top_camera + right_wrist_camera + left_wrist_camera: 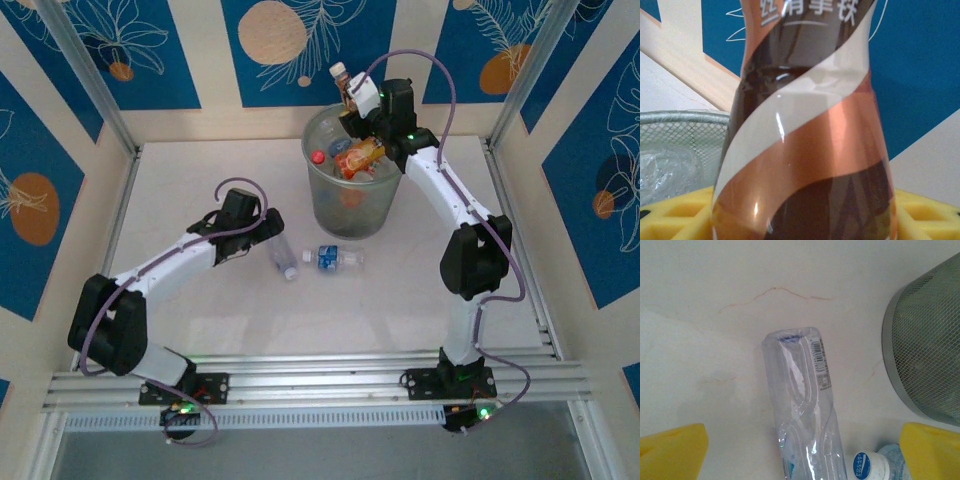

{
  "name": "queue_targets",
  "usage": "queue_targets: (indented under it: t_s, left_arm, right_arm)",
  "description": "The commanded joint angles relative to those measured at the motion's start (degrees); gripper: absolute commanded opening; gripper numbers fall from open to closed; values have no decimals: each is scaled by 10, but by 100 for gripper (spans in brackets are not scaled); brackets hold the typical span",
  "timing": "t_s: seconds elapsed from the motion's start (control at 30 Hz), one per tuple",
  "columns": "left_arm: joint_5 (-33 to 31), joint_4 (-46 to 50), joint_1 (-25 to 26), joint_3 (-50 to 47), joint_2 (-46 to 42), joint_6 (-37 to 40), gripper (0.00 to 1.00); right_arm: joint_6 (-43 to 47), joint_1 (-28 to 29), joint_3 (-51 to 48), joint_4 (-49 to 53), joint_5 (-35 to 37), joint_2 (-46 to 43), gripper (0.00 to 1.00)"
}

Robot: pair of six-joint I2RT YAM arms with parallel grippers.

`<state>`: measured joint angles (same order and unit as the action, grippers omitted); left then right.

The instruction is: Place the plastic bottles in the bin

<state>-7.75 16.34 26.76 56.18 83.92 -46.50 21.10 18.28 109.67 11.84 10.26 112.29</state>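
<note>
One crushed bottle (802, 405) lies between left fingers (670, 450); right fingers (922, 215) clamp brown bottle (805, 150).

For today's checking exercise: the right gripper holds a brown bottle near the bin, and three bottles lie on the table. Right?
Not three: the top external view shows two on the table, a crushed clear bottle and a blue-labelled bottle. The rest holds.

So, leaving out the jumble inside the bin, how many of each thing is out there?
Bottles lying on the table: 2 (crushed clear bottle, blue-labelled bottle)
Held in the right gripper: 1 (brown bottle)
Mesh bin: 1
Total: 4
</note>
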Motion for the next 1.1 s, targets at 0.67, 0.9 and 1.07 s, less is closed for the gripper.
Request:
queue_targets:
  t_s: [0.67,0.9,1.07]
  left_arm:
    - [-35,36,-7,27,-21,20,98]
    - [-39,41,-7,32,-22,25,98]
    - [-46,46,-7,34,-31,29,98]
  right_arm:
    - [20,-7,-7,14,-14,-34,63]
    - [-43,-10,91,113,-46,4,67]
    - [-113,2,197,186,-36,35,72]
